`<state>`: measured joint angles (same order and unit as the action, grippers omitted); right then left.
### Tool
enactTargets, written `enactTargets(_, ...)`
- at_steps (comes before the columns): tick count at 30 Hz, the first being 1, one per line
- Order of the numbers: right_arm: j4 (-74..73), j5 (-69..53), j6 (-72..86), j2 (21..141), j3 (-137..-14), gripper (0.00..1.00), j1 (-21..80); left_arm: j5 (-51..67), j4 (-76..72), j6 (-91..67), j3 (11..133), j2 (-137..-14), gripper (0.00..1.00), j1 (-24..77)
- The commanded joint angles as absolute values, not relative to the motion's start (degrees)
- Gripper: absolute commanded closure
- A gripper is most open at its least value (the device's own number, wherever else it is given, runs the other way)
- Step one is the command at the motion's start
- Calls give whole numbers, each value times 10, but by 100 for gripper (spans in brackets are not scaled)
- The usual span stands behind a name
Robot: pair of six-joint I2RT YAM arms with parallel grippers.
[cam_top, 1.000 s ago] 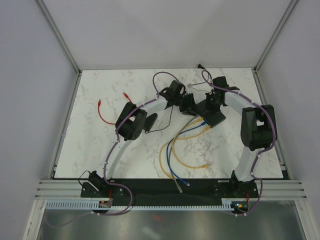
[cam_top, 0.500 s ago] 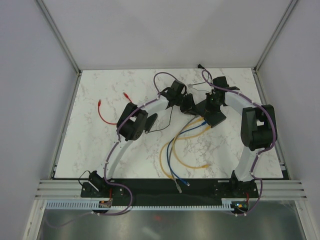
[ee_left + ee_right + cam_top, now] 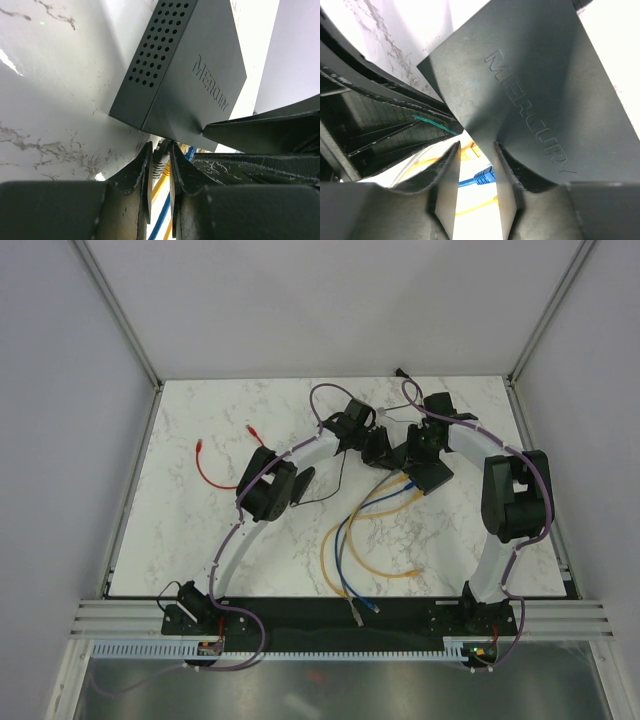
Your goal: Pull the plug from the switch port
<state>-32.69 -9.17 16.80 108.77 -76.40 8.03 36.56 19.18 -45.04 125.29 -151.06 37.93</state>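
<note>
Both arms sweep in from their bases and nearly meet, wrist to wrist, out at the far middle. The left arm (image 3: 235,540) arcs rightward, elbow cocked, with the left gripper (image 3: 376,448) aimed at its partner. Its fingers (image 3: 142,165) are squeezed to a slim slit, nipped onto a grey plug (image 3: 160,155). The right arm (image 3: 515,495) stands tall at the elbow and folds back left, and the right gripper (image 3: 420,458) is angled down. Its pads (image 3: 507,165) stand parted, with a clear gap between them.
</note>
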Motion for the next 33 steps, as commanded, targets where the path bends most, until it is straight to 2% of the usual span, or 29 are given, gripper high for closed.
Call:
enactTargets(1, -338, -60, 154, 1075, -755, 56, 82, 344, 241, -436, 1268, -1539, 98, 385)
enactTargets(14, -356, 25, 154, 1083, -736, 51, 112, 372, 277, -425, 1268, -1543, 98, 384)
enactTargets(21, -362, 68, 156, 1092, -729, 43, 129, 391, 294, -419, 1266, -1543, 98, 383)
enactTargets(33, -375, 94, 179, 1129, -742, 43, 133, 442, 308, -413, 1243, -1537, 98, 376)
